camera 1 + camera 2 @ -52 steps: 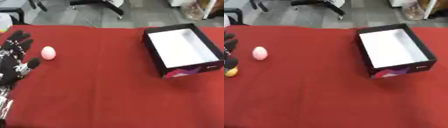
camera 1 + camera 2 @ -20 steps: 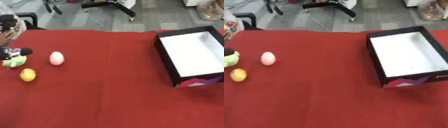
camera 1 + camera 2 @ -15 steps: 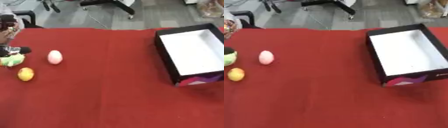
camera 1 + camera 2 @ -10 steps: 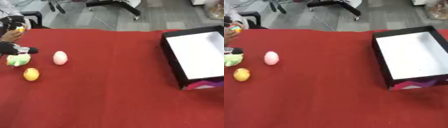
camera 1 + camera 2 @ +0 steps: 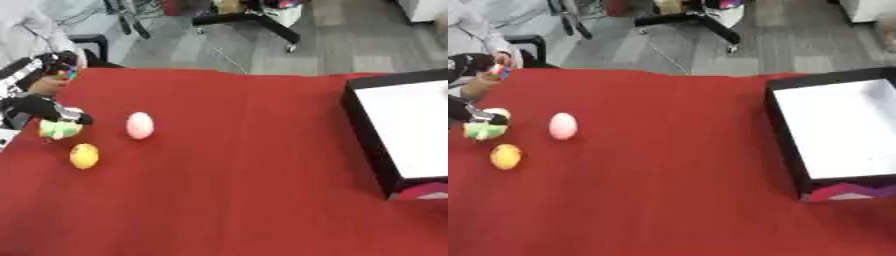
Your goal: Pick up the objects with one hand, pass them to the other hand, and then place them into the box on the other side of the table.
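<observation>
My left hand [image 5: 39,107] is sitting at the left edge of the red worktop [image 5: 236,190], its dark fingers at a small green thing [image 5: 58,129]; whether they are actually gripping it I cannot tell. A pink egg-shaped object [image 5: 139,125] is lying just beside it, and a yellow one [image 5: 84,155] is resting nearer to me. The black box [image 5: 837,135] with its white inside is standing well apart on the right side. A person's hand [image 5: 483,75] is holding something colourful at the far left corner.
</observation>
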`<move>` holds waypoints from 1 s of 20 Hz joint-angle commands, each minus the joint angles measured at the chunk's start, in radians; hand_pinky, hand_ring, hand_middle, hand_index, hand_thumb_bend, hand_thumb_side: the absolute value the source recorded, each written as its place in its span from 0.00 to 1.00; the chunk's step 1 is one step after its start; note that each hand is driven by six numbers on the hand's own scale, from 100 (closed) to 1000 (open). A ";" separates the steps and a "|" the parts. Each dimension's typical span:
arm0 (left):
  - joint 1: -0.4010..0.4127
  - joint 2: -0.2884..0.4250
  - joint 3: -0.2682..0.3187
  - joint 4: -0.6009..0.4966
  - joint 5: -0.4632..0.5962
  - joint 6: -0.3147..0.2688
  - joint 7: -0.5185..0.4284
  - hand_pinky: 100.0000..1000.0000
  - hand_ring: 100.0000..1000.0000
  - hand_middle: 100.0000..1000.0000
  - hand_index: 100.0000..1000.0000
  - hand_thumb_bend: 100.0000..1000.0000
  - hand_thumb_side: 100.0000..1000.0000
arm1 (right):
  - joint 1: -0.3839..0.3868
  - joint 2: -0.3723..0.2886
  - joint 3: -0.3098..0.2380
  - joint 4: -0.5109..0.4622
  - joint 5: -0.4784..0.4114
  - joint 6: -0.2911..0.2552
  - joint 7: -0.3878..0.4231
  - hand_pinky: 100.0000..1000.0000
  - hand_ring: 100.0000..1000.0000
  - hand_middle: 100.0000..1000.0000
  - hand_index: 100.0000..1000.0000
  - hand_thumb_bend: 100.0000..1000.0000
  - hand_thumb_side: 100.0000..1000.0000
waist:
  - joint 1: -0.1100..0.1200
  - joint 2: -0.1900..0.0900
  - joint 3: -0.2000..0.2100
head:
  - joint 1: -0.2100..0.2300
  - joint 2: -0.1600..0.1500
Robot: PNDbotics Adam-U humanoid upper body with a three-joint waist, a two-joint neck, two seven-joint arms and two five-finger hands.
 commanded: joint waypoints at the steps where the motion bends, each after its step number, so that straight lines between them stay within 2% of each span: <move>1: -0.026 0.036 0.014 0.037 -0.064 0.019 -0.006 0.97 0.92 0.83 0.89 0.87 0.00 | -0.012 -0.038 -0.001 -0.018 0.007 -0.001 0.005 0.93 1.00 1.00 0.96 0.52 0.33 | 0.014 -0.001 -0.003 | 0.008 -0.022; 3: -0.031 0.037 0.022 0.059 -0.106 0.032 0.012 0.95 0.92 0.83 0.89 0.86 0.00 | -0.008 -0.033 0.002 -0.018 0.009 0.000 0.010 0.93 1.00 1.00 0.96 0.52 0.30 | 0.017 0.001 -0.007 | 0.011 -0.026; 8: -0.037 0.032 0.051 0.164 -0.176 0.059 0.069 0.95 0.92 0.83 0.88 0.85 0.00 | -0.005 -0.024 0.007 -0.019 0.021 0.005 0.027 0.94 1.00 1.00 0.96 0.53 0.32 | 0.029 0.010 -0.024 | 0.021 -0.038; 14: -0.007 0.049 0.094 0.286 -0.157 0.055 0.113 0.95 0.92 0.83 0.87 0.83 0.00 | -0.010 -0.025 0.010 -0.023 0.031 0.004 0.033 0.94 1.00 1.00 0.96 0.53 0.32 | 0.047 0.029 -0.056 | 0.058 -0.063; 20: 0.030 0.083 0.127 0.349 -0.140 0.064 0.198 0.94 0.92 0.83 0.86 0.81 0.00 | -0.013 -0.026 0.008 -0.027 0.040 0.001 0.029 0.94 1.00 1.00 0.96 0.54 0.32 | 0.062 0.047 -0.081 | 0.085 -0.081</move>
